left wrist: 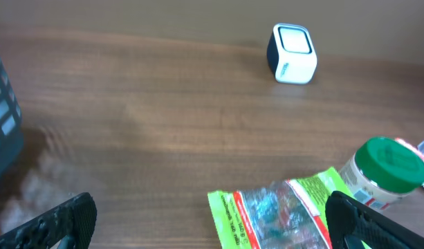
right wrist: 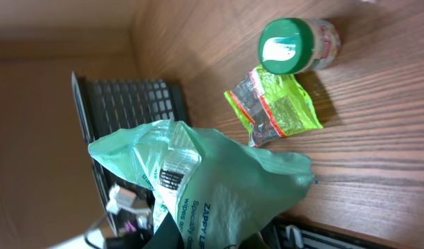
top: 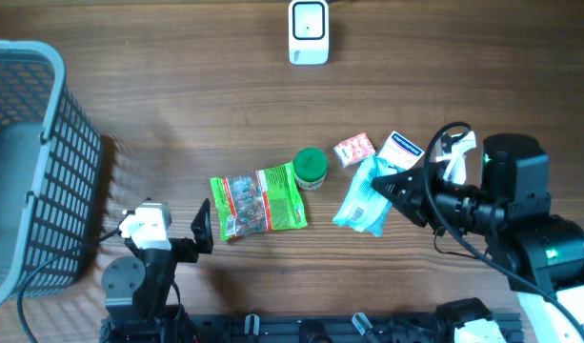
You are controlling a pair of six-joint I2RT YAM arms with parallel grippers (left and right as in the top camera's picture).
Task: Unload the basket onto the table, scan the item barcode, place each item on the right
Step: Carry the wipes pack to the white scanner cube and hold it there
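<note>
The item is a teal pack of wipes (top: 365,197), lifted off the table at the right. My right gripper (top: 398,187) is shut on its near end. In the right wrist view the pack (right wrist: 218,190) fills the lower middle, crumpled, with a black barcode (right wrist: 173,171) on its left face; the fingers are mostly hidden behind it. The white barcode scanner (top: 309,31) stands at the far edge of the table, well away from the pack, and shows as the scanner (left wrist: 292,54) in the left wrist view. My left gripper (top: 200,230) is open near the front edge, nothing between its fingers (left wrist: 54,221).
A green snack bag (top: 259,200) and a green-lidded jar (top: 311,167) lie mid-table. A pink packet (top: 353,149) and a blue-and-white packet (top: 400,150) sit just beyond the wipes. A grey plastic basket (top: 44,124) stands at the left.
</note>
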